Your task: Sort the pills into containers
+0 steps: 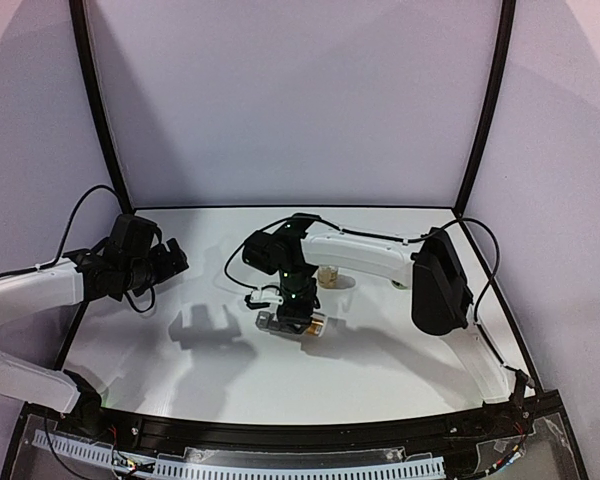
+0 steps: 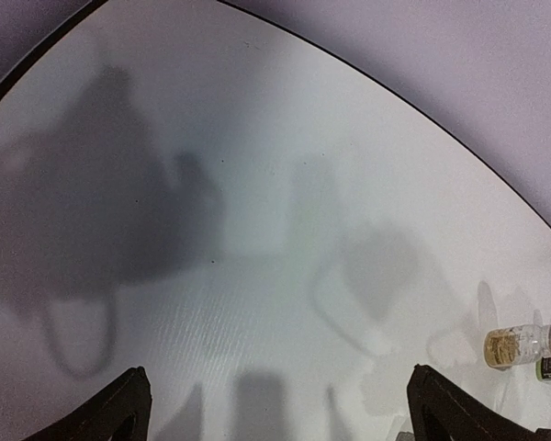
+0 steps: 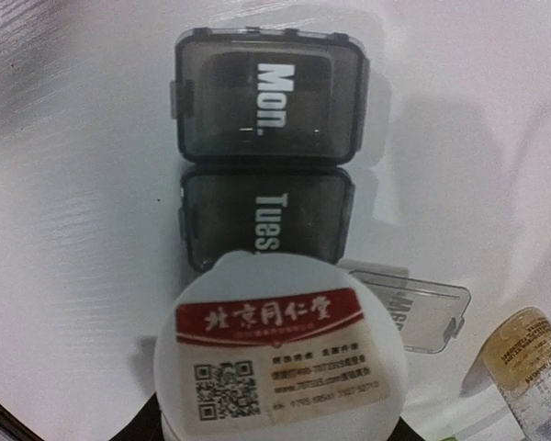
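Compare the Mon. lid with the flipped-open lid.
The Mon. lid is shut over its compartment; the third lid is swung open beside the strip. The Mon. lid looks dark, the third lid pale against the table. Mon.'s lettering reads whole; the third lid's is partly hidden by the white bottle. Both are clear with white print.

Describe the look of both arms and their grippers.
The left arm and right arm have white tubular links joined by bulky black joints, with thin black cables looping alongside. The left gripper and right gripper are black. Small green lights glow on the right arm. No markings are legible.
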Tool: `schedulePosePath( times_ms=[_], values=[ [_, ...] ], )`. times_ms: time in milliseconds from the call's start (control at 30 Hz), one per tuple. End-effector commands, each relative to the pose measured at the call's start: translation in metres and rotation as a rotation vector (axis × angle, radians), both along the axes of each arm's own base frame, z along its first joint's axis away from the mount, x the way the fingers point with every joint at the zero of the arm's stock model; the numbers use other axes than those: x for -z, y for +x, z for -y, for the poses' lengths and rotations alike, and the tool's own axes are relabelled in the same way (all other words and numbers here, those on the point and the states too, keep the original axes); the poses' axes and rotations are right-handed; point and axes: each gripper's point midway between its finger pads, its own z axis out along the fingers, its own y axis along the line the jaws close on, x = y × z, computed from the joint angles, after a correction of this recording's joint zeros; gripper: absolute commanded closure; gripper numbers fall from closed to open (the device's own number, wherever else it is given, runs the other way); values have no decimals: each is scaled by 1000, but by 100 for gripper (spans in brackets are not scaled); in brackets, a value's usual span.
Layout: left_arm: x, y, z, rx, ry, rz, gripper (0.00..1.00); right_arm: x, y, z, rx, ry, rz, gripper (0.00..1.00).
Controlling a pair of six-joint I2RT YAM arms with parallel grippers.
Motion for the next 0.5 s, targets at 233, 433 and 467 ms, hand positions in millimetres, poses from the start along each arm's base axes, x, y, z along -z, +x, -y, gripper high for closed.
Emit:
schedulePosePath(
  times_ms=[233,433,467],
  values=[
    [-7,0,-4,4,19,23,1,-14,-18,34,-26,-162,-41,100],
    [-6,2,-2,10,20,22,1,-19,-27,42,-58,-189,-50,100],
    [-6,2,-2,11,20,23,1,-20,-28,43,-62,-193,-51,100]
  ],
)
